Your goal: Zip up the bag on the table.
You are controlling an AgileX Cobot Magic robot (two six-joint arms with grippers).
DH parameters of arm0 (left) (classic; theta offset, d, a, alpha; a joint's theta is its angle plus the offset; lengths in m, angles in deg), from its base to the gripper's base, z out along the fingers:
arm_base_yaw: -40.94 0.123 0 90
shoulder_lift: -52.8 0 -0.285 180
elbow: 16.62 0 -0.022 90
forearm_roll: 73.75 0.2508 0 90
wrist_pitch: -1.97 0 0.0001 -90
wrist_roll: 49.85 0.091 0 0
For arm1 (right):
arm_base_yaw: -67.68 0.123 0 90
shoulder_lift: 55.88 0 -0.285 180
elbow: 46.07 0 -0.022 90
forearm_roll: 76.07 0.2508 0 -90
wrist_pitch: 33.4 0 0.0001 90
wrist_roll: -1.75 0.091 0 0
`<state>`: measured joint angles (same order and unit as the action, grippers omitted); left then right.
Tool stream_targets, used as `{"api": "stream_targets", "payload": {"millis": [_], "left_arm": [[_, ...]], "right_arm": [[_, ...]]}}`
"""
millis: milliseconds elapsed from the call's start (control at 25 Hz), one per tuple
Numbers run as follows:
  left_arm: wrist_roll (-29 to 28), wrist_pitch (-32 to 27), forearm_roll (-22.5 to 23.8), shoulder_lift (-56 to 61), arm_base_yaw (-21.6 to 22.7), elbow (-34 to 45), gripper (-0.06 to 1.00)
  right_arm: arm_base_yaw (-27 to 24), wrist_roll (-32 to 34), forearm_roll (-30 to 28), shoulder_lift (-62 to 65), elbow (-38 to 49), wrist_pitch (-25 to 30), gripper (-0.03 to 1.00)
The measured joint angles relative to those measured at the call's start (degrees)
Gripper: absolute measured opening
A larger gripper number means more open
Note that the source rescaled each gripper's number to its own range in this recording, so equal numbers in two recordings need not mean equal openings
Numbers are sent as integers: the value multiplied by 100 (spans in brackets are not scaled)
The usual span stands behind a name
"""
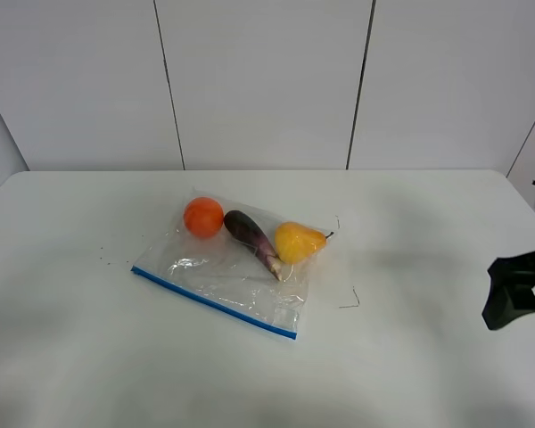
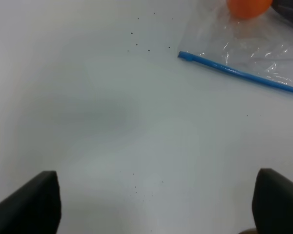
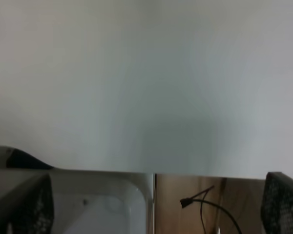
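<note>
So the bag is clear crinkly plastic, blue zip strip along its near edge, lying mid-table with an orange, eggplant and pear inside. Left gripper jaws spread wide; right gripper spread too, well apart from the bag.

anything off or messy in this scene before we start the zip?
Nothing serious. The bag lies askew on the table, its blue zip strip running diagonally. Dark specks dot the tabletop left of it, and a thin dark thread-like mark lies just right of it. Nothing spilled.
</note>
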<state>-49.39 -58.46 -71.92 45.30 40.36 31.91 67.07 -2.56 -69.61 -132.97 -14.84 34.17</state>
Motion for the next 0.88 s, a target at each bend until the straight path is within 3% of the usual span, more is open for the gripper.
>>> {"api": "stream_targets", "payload": {"millis": [240, 400, 880], "left_arm": [[0, 0, 0, 0, 0, 0, 100], [0, 0, 0, 0, 0, 0, 100], [0, 0, 0, 0, 0, 0, 100]], "right_arm": [[0, -86, -20, 1866, 1216, -704, 94], [0, -99, -45, 3282, 1644, -817, 94], [0, -99, -105, 6527, 1717, -844, 94]]}}
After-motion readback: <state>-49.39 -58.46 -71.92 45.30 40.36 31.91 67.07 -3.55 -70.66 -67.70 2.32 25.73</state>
